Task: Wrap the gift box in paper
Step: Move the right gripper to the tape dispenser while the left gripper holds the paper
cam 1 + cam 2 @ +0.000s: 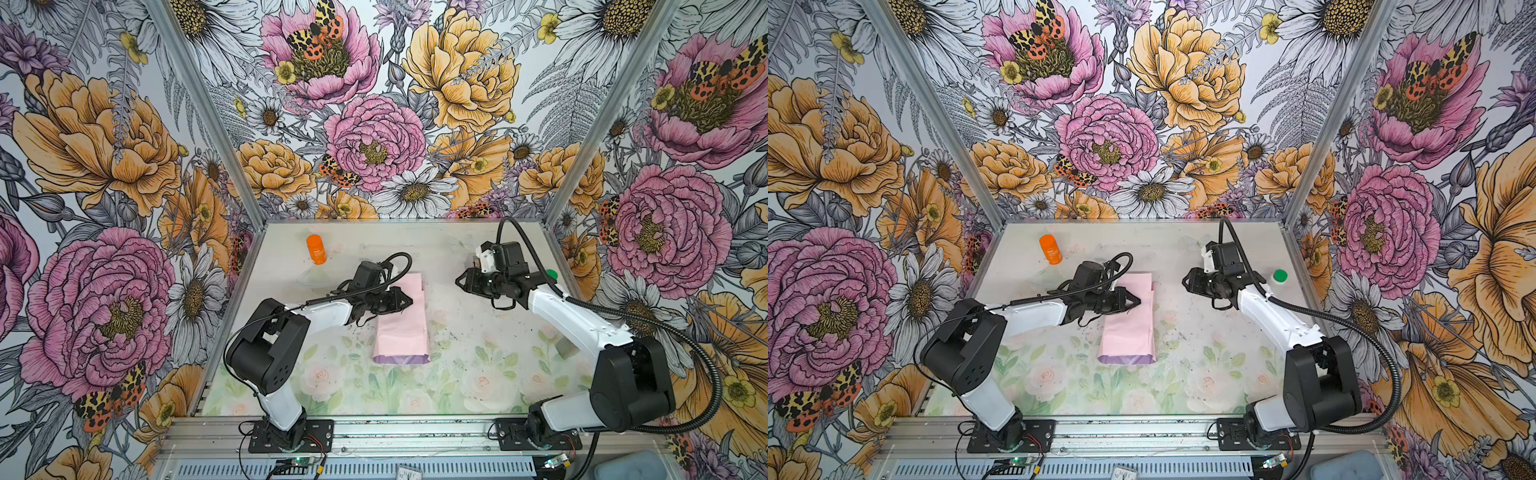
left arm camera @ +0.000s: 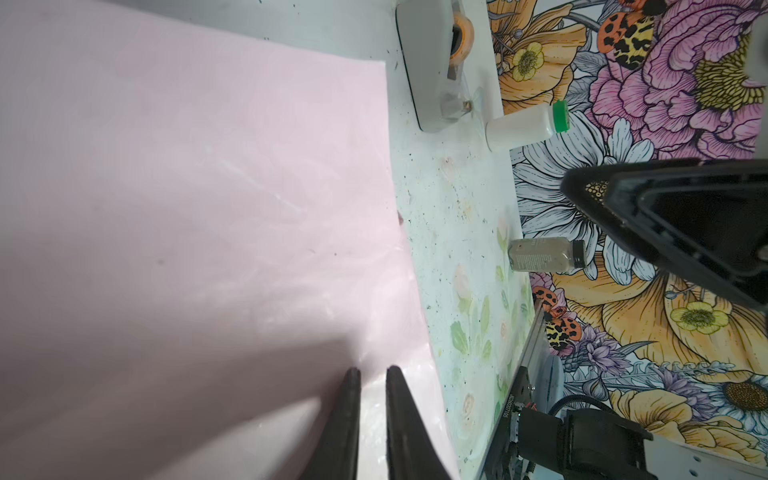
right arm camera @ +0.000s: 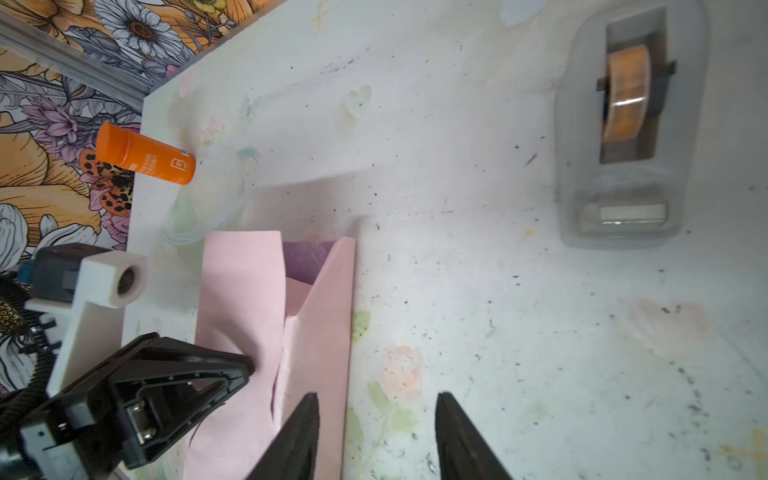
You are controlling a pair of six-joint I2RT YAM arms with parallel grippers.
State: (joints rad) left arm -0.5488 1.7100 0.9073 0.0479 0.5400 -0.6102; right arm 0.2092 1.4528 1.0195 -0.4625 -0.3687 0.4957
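The paper (image 1: 401, 332) looks light and springy, best pinched at its three-o'clock flap; the left gripper (image 1: 409, 300), jaws nearly together, pins it, the right gripper (image 1: 459, 282) gapes empty.

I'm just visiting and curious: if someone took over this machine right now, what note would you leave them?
Left gripper: nearly shut, tips on the paper.
Right gripper: open, empty, beside it.
Gift box: hidden, presumably inside the folded paper, mid-table.
Done: long sides folded over.
To do: close the ends and tape them; the far end gapes open. The tape dispenser sits nearby.
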